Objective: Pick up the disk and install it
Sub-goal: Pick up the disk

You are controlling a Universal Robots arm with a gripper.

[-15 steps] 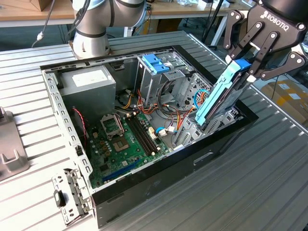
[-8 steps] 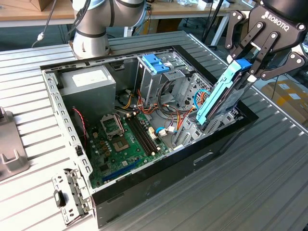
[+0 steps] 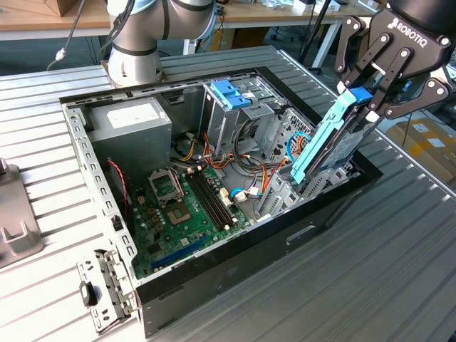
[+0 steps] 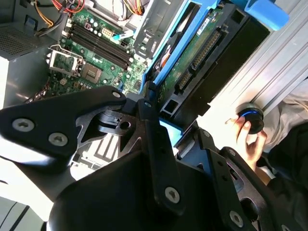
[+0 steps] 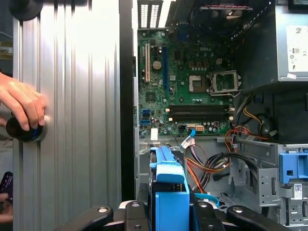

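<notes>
Holding: gripper [image 3: 364,105] fingers pinch the disk [image 3: 328,147] by its blue end.
Place: tilted over the case [image 3: 235,272] at its 3 o'clock edge, exterior view.
Progress: lifted, not yet seated.

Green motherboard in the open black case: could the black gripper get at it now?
Probably not to grasp: the gripper is shut on the blue-railed dark grey disk, though the motherboard lies uncovered.

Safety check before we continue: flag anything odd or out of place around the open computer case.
Two things stand out. The disk, clamped in the gripper, leans steeply with its lower end inside the case rather than lying flat. And a person's hand rests on a round dark knob on the table beside the case.
</notes>
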